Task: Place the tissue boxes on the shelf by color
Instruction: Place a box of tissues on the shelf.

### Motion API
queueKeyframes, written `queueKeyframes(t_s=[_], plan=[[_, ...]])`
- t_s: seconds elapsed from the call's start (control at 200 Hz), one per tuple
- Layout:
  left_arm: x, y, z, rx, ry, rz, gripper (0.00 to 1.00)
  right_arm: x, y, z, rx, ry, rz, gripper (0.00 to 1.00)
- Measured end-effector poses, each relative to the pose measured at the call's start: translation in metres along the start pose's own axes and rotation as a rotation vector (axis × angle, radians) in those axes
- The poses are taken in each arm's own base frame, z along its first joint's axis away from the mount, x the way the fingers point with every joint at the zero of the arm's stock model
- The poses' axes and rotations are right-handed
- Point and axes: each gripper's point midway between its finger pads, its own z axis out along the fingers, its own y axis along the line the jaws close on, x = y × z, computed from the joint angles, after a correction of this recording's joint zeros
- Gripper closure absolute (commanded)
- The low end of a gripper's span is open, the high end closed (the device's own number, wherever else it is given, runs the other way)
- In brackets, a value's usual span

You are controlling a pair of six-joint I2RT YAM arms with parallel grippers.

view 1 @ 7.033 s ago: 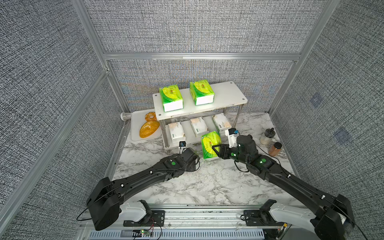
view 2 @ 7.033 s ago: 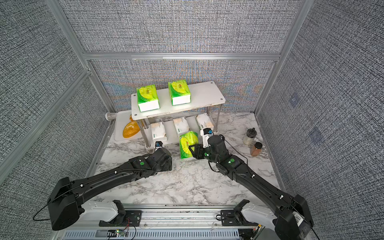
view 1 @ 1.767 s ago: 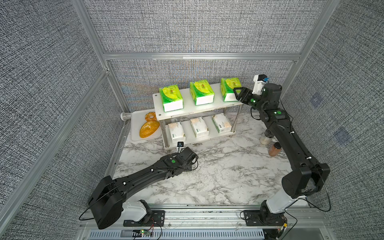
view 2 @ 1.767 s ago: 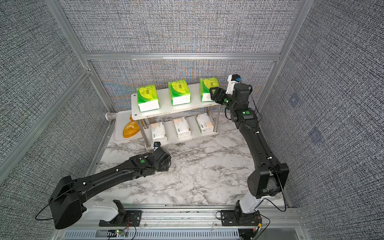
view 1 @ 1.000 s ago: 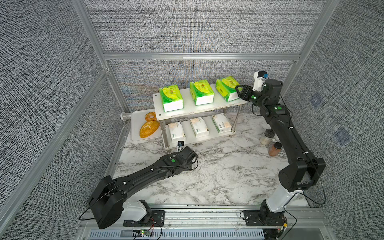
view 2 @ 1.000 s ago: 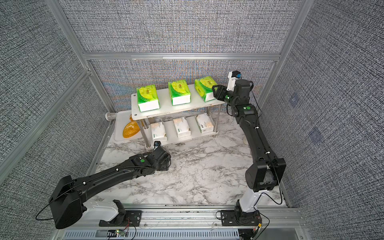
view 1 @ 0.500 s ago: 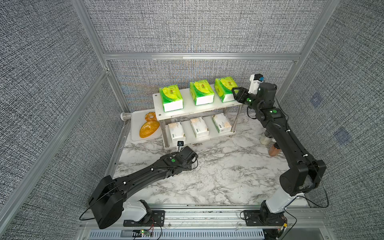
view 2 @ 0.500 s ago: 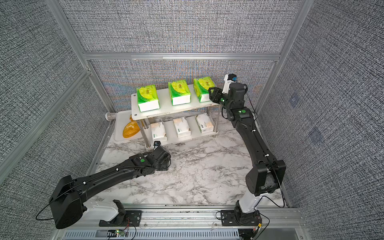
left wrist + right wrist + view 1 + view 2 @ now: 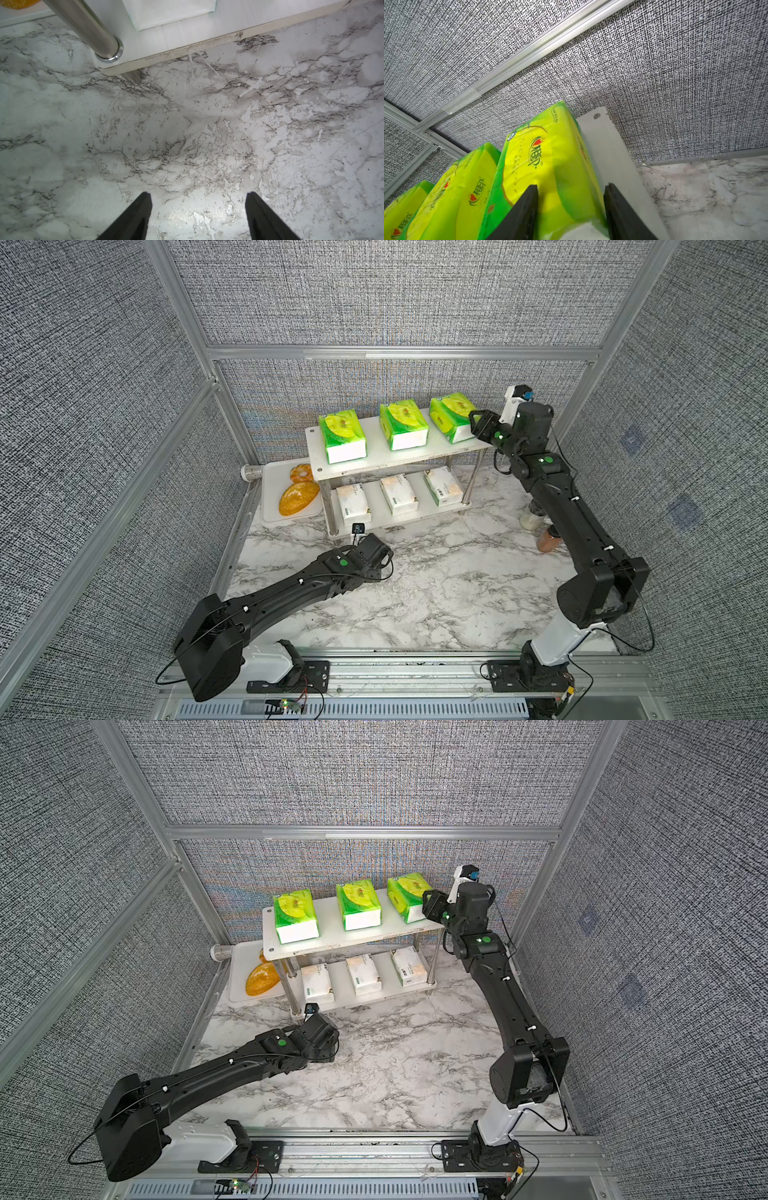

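Observation:
Three green-and-yellow tissue boxes stand in a row on the top board of the shelf (image 9: 376,457): left (image 9: 343,441), middle (image 9: 403,425) and right (image 9: 451,416). Three white ones (image 9: 399,498) lie on its lower board. My right gripper (image 9: 478,427) reaches in from the shelf's right end and is shut on the near corner of the right green box (image 9: 546,158), one finger (image 9: 527,207) on each side. That box rests on the board, close to its right edge. My left gripper (image 9: 198,199) hangs open and empty just over the marble table, in front of the shelf's front left leg (image 9: 97,39).
A flat white tray (image 9: 270,493) with bread (image 9: 297,497) lies left of the shelf. Two small jars (image 9: 530,519) (image 9: 546,541) stand on the marble at the right, partly behind my right arm. Grey fabric walls with metal frames enclose the table on three sides.
The right green box, held in front of the shelf a few seconds ago, now sits level on the top board. My right gripper is closed on it. The left arm has barely moved.

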Motion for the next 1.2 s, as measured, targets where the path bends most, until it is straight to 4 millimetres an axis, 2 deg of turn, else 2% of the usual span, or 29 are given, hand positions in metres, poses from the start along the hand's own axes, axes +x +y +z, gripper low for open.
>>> queueKeyframes(t_s=[0.135, 0.26, 0.571, 0.816, 0.946, 1.056, 1.201], plan=[[0.0, 0.001, 0.0, -0.002, 0.001, -0.002, 0.24, 0.003, -0.001, -0.002, 0.002, 0.003, 0.0, 0.44], [0.001, 0.001, 0.002, -0.005, 0.004, 0.0, 0.24, 0.006, -0.001, -0.006, 0.005, 0.003, -0.001, 0.37], [-0.002, 0.0, 0.001, -0.002, 0.0, -0.005, 0.24, -0.007, 0.01, -0.012, -0.023, -0.011, -0.01, 0.27], [-0.002, 0.0, 0.001, -0.002, 0.0, -0.005, 0.24, -0.003, 0.013, -0.001, -0.046, 0.02, -0.008, 0.21], [-0.002, 0.0, 0.0, -0.002, -0.002, -0.006, 0.24, -0.005, 0.016, 0.004, -0.058, 0.028, -0.007, 0.21], [-0.002, 0.0, 0.0, -0.001, -0.003, -0.006, 0.24, 0.003, 0.015, 0.009, -0.061, 0.057, -0.004, 0.23], [-0.002, 0.0, 0.0, -0.001, -0.003, -0.006, 0.24, 0.01, 0.011, 0.012, -0.054, 0.078, -0.001, 0.31]])
